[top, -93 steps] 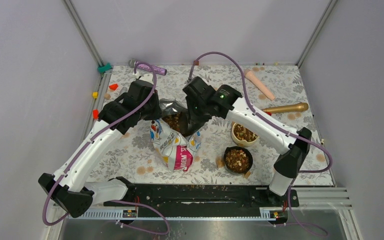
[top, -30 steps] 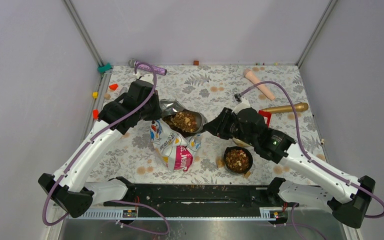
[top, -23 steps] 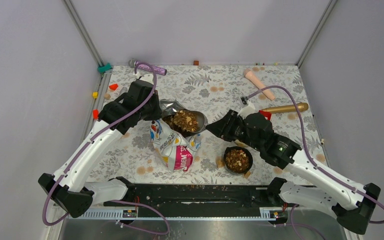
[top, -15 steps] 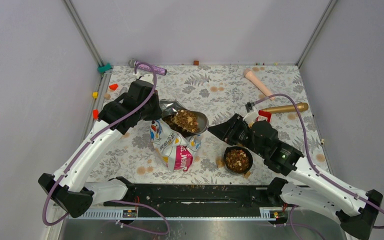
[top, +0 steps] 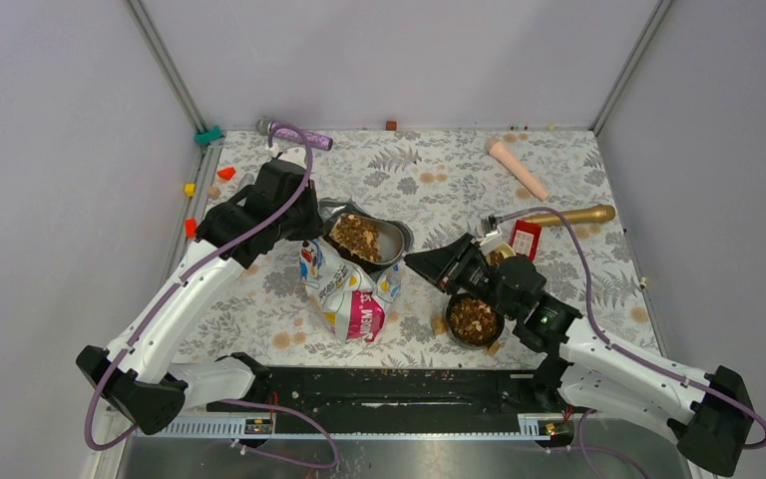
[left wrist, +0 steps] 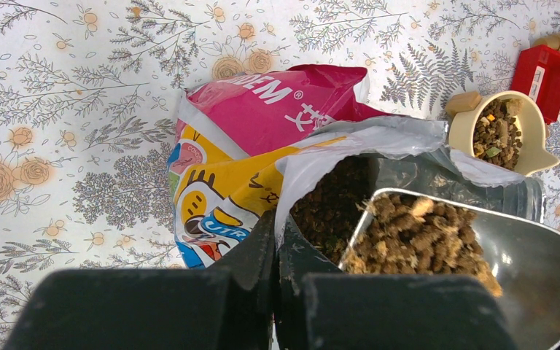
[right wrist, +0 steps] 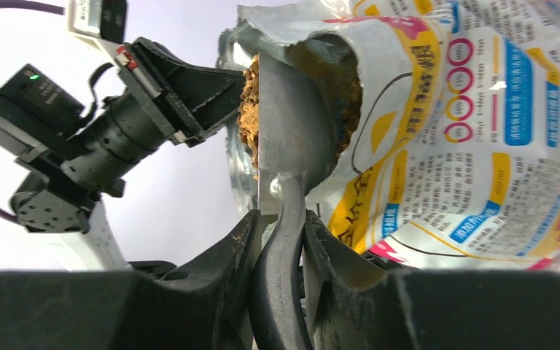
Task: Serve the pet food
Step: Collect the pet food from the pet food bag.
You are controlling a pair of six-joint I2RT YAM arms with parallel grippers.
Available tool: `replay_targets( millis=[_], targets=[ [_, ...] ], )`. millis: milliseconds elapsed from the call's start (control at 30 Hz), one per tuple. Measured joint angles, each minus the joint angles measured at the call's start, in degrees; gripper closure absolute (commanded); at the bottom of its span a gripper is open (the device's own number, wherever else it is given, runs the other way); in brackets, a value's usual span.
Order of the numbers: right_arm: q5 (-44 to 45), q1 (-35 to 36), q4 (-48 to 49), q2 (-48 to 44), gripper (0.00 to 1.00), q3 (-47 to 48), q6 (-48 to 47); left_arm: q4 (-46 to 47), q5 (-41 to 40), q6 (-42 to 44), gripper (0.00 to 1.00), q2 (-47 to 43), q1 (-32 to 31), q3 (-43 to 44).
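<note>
Pet food (top: 356,236), brown and tan kibble, heaps your shiny metal scoop (top: 389,239) at the mouth of the pink-and-yellow foil bag (top: 351,294). Your right gripper (right wrist: 283,219) clamps the scoop's handle just right of the bag. Your left gripper (left wrist: 275,226) pinches the bag's rim on its left side. A black round bowl (top: 475,319) holding more kibble sits right of the bag.
</note>
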Motion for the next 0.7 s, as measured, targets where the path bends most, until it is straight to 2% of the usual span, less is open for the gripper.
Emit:
replay_targets(
  millis=[233, 700],
  targets=[
    [-0.31, 0.0, 8.66, -0.17, 1.0, -3.52, 3.39, 0.0, 0.02, 0.0, 1.0, 0.0, 0.0, 0.0],
    [1.05, 0.0, 9.97, -4.55, 1.0, -4.83, 4.07, 0.0, 0.02, 0.0, 1.0, 0.0, 0.0, 0.0]
  ],
)
